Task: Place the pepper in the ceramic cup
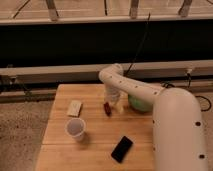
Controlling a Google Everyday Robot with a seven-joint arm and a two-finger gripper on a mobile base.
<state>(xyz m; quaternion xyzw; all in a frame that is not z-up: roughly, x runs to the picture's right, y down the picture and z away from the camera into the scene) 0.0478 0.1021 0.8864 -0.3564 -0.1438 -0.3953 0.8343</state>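
The pepper is a small dark red piece lying on the wooden table, near its middle back. My gripper hangs from the white arm right beside the pepper, just to its right, low over the table. The ceramic cup is a small white round cup standing upright to the front left of the pepper, about a hand's width away from it.
A green bowl sits at the back right, partly behind my arm. A black phone lies near the front. A small tan block lies at the left. My arm's large white body covers the table's right side.
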